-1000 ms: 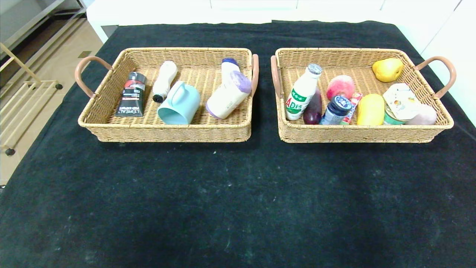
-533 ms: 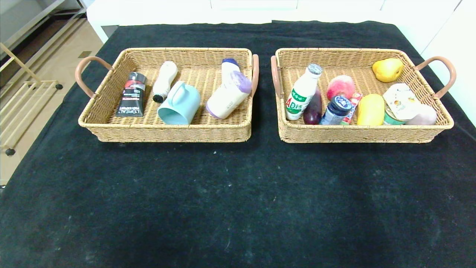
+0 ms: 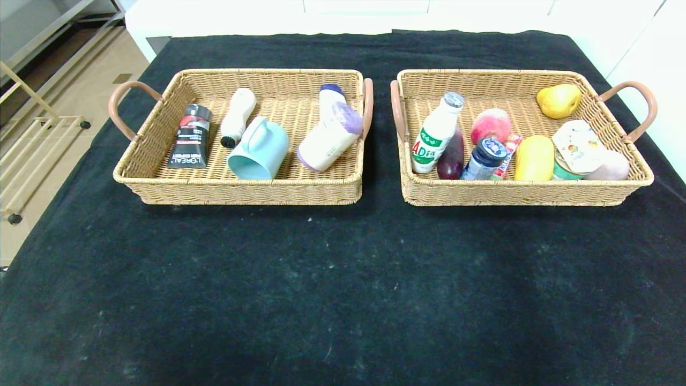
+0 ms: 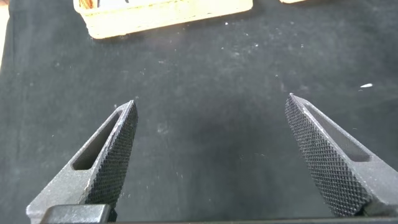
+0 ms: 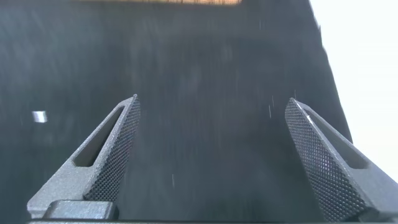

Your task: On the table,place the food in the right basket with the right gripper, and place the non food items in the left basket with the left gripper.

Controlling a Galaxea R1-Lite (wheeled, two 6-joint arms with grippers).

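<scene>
Two claws show only in their own wrist views, and neither appears in the head view. The left claw [image 4: 210, 158] hangs over the bare black cloth of the worktop [image 3: 343, 279] with its fingers [image 4: 109, 155] spread wide, holding and touching nothing; the tan edge of a basket lies beyond it. The right claw [image 5: 211, 158] is likewise spread wide and empty above the dark cloth, near the worktop's edge.

All the items lie in the baskets. The left basket [image 3: 241, 187] holds a black and red tube [image 3: 189, 136] printed "L'OREAL", a slim white bottle [image 3: 237, 116] lying beside it, a teal mug [image 3: 258, 149] on its side, and a beige roll with a purple top [image 3: 329, 136] leaning across another white bottle with a blue cap [image 3: 331, 96].

The right basket [image 3: 514, 193] holds a white milk bottle [image 3: 435, 134] with a foil cap and a green and red label reading "AD", leaning away from the basket's left wall. Just beside it lie a dark purple item [image 3: 452, 155], a dark-blue-lidded jar [image 3: 484, 158] whose lid writing is too small to read, and a red candy stick [image 3: 507, 153] partly hidden behind the jar. A pink peach-like fruit [image 3: 490, 124], a yellow pear [image 3: 559, 100], a yellow oblong item [image 3: 534, 157], a green cup with a printed foil lid [image 3: 574, 147] and a pale rounded item [image 3: 608, 166] fill the rest.
</scene>
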